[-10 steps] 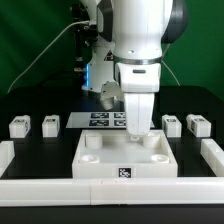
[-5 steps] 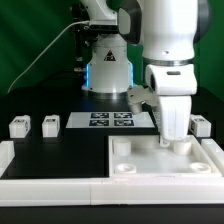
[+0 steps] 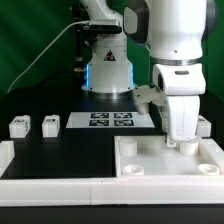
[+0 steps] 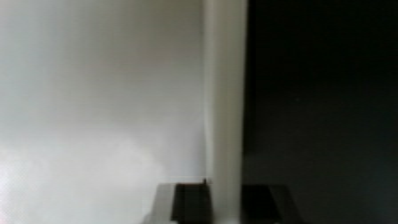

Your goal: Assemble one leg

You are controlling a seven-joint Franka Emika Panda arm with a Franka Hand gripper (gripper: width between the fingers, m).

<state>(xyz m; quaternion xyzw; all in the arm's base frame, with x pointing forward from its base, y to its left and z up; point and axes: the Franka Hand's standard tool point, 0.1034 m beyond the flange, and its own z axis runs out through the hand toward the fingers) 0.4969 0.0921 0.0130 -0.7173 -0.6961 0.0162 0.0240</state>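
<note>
Two legs (image 3: 18, 126) (image 3: 50, 124), small white blocks, stand at the exterior view's left. A third leg (image 3: 204, 126) shows partly behind the arm at the right. The large white slab (image 3: 150, 165) with corner sockets lies at the front right. My gripper (image 3: 181, 141) reaches down onto the middle of the slab's far rim. In the wrist view the gripper (image 4: 226, 205) has a dark finger (image 4: 189, 204) on each side of the slab's raised rim (image 4: 224, 100), closed on it. The slab's white surface fills one side there and the black table the other.
The marker board (image 3: 110, 120) lies behind the slab in the middle. A white rail (image 3: 50, 190) runs along the table's front, with short white rails at the left (image 3: 5, 152) and right (image 3: 215, 150) edges. The slab sits close to the right rail.
The gripper and the slab have moved together from the middle toward the exterior view's right, up to the right rail. The left legs have not moved.
</note>
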